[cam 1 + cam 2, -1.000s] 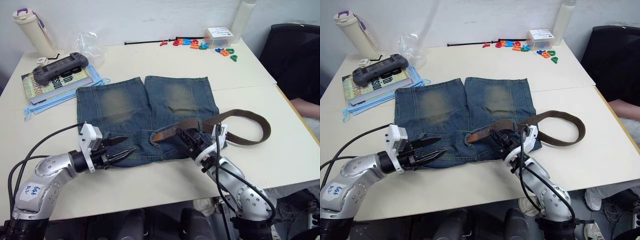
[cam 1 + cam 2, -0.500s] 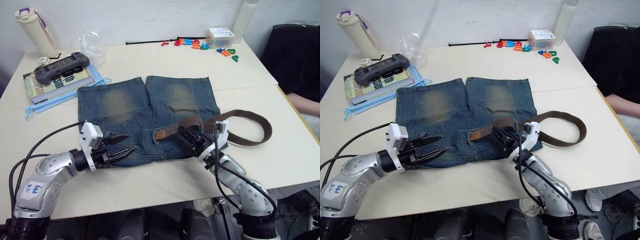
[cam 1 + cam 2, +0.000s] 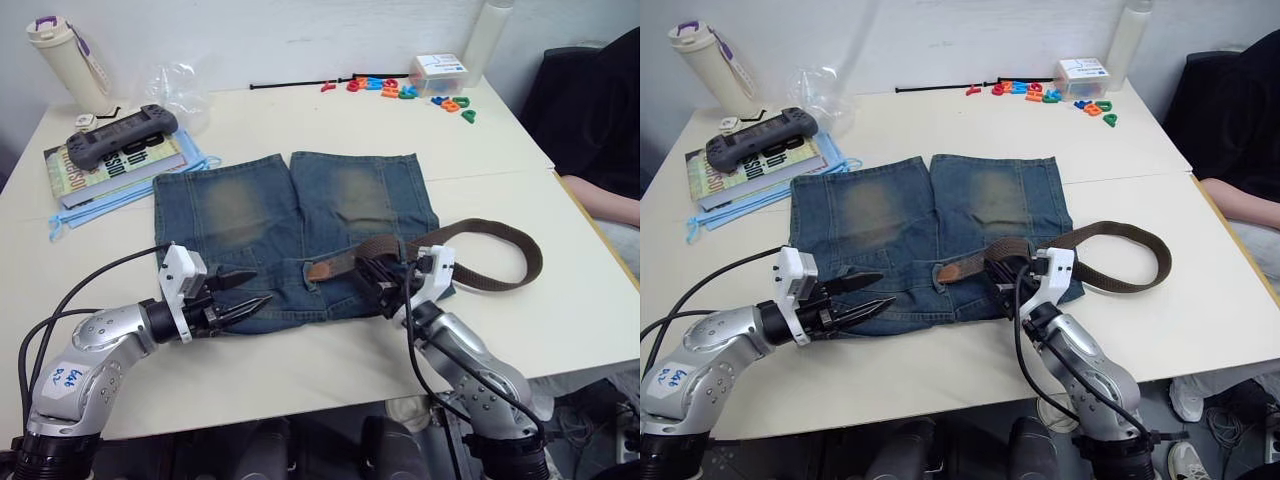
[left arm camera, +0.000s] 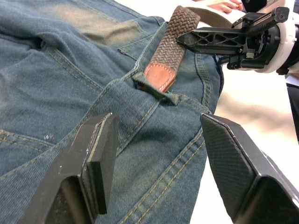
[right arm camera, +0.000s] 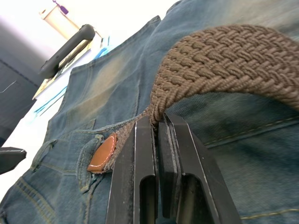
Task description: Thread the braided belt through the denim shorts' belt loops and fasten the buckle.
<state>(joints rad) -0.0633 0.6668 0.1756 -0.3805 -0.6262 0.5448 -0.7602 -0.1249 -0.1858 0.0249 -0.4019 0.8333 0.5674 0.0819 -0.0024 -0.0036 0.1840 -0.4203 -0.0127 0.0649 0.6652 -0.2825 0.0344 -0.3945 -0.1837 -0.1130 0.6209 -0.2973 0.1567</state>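
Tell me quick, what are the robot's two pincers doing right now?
Left pincer: open, holding nothing, over the denim shorts.
Right pincer: shut on the braided belt, near its tan tip.

A game controller (image 3: 122, 131) rests on books (image 3: 110, 164) (colourful letters (image 3: 410, 92) well apart).

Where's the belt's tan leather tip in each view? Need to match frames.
Left eye view: tan leather tip on the denim shorts, near the waistband's middle.
Right eye view: same spot, just left of the right pincer.
Left wrist view: tip poking into a belt loop.
Right wrist view: tip just left of the closed fingers.
Shared landmark: the braided belt clamped in the right pincer.
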